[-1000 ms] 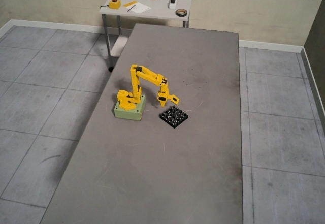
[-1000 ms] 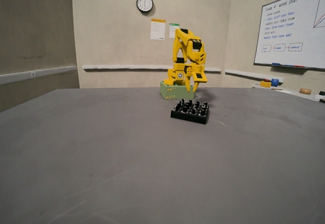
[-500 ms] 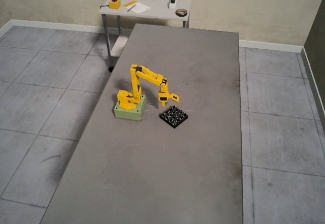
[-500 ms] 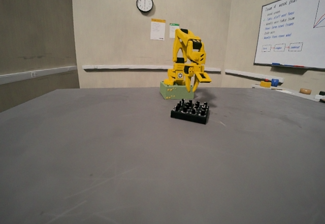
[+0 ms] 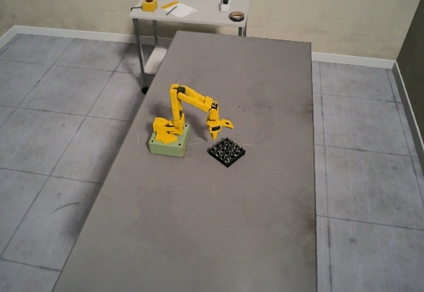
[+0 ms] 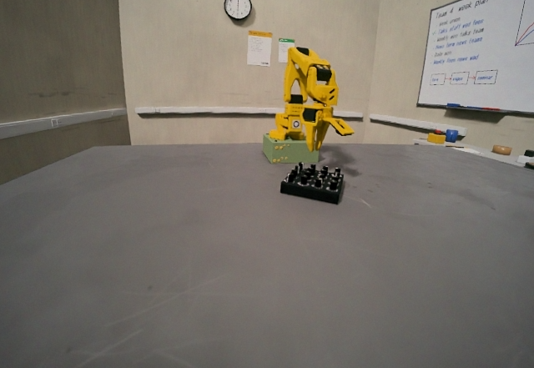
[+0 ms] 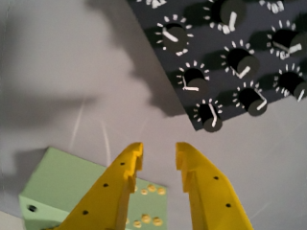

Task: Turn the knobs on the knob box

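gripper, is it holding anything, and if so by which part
Nothing is held: the gripper has bare space between its fingertips, off to the side of the knob box.

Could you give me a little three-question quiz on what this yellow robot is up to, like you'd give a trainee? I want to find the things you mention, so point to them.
1. True or false: the gripper (image 5: 220,132) (image 6: 316,148) (image 7: 159,149) is holding a knob.
2. Multiple choice: what colour is the block (image 5: 166,150) (image 6: 290,150) (image 7: 72,174) under the arm?
A) blue
B) pale green
C) red
3. Fill in: the knob box (image 5: 226,163) (image 6: 308,193) (image 7: 196,126) is ____ in colour.

Key: 1 false; 2 B; 3 black
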Controlling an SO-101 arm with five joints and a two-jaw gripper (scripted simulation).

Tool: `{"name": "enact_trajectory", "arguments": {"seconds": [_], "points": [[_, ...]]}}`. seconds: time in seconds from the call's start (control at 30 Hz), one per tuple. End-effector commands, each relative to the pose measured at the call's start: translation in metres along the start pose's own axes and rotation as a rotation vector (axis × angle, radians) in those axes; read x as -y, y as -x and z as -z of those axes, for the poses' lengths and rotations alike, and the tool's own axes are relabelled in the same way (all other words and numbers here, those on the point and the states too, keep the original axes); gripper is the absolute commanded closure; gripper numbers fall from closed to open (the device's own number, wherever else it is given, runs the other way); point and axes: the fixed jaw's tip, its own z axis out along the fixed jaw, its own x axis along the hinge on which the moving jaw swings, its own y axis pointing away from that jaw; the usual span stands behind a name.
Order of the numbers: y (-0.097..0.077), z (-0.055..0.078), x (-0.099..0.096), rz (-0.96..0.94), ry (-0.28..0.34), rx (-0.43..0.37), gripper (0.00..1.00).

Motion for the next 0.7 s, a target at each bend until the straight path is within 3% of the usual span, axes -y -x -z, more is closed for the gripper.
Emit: {"name": "enact_trajectory", "arguments": {"seconds": [0.0, 0.27, 0.67], "points": [[-0.0015, 0.0002, -0.0017, 0.143, -0.003, 0.007, 0.91], [-0.0033, 0.0001, -0.0010, 0.366, -0.004, 0.007, 0.91], [-0.0065, 0.0001, 0.0016, 0.852, -0.005, 0.006, 0.91]]}}
